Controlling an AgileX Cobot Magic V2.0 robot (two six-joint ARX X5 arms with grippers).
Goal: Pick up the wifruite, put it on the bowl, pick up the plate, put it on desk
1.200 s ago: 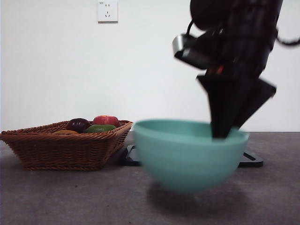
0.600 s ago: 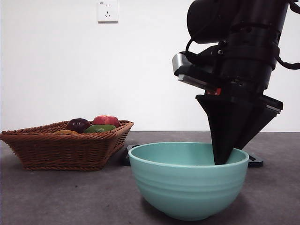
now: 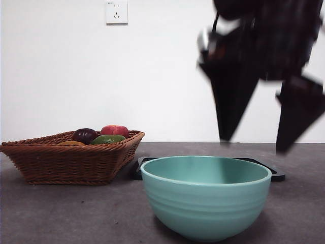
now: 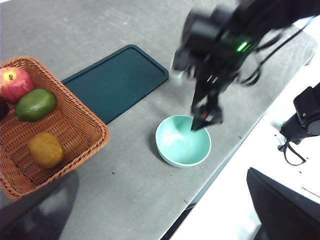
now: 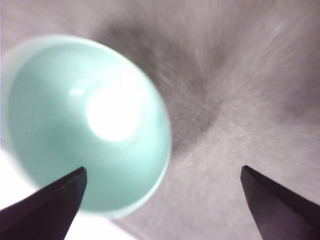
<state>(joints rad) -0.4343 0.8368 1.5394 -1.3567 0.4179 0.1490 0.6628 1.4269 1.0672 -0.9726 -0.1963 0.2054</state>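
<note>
The mint-teal bowl (image 3: 205,203) stands upright on the dark desk (image 3: 76,213) and is empty inside (image 5: 85,125). My right gripper (image 3: 254,144) hangs open just above the bowl's right rim, touching nothing; the right wrist view shows its jaws (image 5: 162,169) spread wide over the rim, and it is blurred. The left wrist view shows the same gripper (image 4: 202,120) over the bowl (image 4: 182,142). The orange-brown wifruite (image 4: 45,149) lies in the wicker basket (image 4: 75,130). My left gripper (image 4: 160,220) waits high and open, far from the bowl. No plate shows apart from a flat tray.
A dark green flat tray (image 4: 117,80) lies behind the bowl, beside the basket (image 3: 66,162). The basket also holds a red apple (image 4: 14,82), a green fruit (image 4: 35,104) and a dark purple fruit (image 3: 84,135). The desk's front edge (image 4: 215,175) runs close to the bowl.
The right gripper lowered the bowl onto the desk, let go of its rim, opened its jaws and rose clear. The basket and tray stayed still.
</note>
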